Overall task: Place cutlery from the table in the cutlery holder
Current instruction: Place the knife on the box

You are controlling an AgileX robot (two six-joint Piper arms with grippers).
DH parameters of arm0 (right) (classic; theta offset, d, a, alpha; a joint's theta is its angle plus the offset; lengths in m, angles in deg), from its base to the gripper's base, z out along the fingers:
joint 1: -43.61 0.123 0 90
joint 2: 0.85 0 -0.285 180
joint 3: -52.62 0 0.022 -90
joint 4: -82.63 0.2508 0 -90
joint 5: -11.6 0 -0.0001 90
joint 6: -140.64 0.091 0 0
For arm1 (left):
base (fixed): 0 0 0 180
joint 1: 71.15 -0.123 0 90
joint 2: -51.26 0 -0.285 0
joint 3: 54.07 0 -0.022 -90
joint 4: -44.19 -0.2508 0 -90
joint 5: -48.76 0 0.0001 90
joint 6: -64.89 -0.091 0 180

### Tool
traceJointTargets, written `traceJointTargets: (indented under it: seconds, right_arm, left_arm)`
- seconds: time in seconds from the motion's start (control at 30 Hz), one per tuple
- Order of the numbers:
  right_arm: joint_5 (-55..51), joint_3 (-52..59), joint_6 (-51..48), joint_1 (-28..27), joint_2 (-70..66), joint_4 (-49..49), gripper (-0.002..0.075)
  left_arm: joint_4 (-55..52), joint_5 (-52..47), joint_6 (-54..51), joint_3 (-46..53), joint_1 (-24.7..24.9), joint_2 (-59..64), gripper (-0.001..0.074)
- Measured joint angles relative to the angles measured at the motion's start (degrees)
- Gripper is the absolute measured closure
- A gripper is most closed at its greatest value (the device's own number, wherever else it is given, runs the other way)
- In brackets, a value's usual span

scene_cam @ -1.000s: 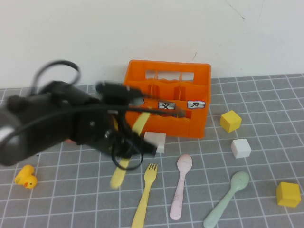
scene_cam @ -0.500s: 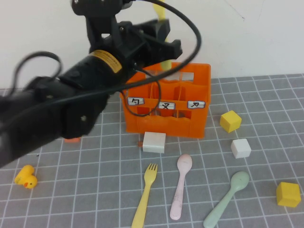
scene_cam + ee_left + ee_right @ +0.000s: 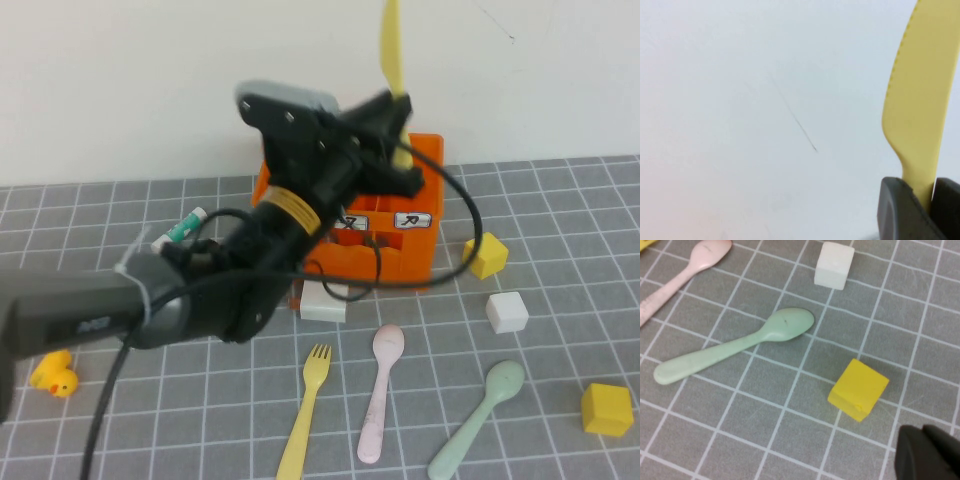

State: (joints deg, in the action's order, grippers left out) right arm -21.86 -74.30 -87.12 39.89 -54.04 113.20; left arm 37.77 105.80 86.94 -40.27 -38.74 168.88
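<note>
My left gripper (image 3: 396,112) is shut on the yellow knife (image 3: 390,45) and holds it upright, blade up, above the back right of the orange cutlery holder (image 3: 415,255). The left wrist view shows the knife (image 3: 917,100) pinched between the dark fingers (image 3: 897,210). The yellow fork (image 3: 305,415), pink spoon (image 3: 380,390) and mint spoon (image 3: 478,420) lie on the table in front of the holder. My right gripper (image 3: 927,452) is shut and empty, near the mint spoon (image 3: 740,347) and out of the high view.
Yellow cubes (image 3: 486,255) (image 3: 607,409) and a white cube (image 3: 507,312) lie on the right. A white block (image 3: 322,303) sits at the holder's front. A toy duck (image 3: 55,375) and a white-and-green tube (image 3: 185,226) are on the left.
My left arm lifted the knife from low in front of the holder, swung right, and now holds it high over the holder. The other cutlery has not moved.
</note>
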Motion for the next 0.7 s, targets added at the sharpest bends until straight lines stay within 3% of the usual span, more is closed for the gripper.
traceJointTargets:
  seconds: [0.37,0.7]
  right_arm:
    - [0.0,0.0,0.0,0.0,0.0,0.0,0.0729]
    - [-0.1,0.0,0.0,0.0,0.0,0.0,0.0729]
  left_arm:
    - [-2.9,0.5,2.2,0.0,0.0,5.0,0.064]
    - [-3.0,-3.0,-1.2,0.0,0.0,5.0,0.0479]
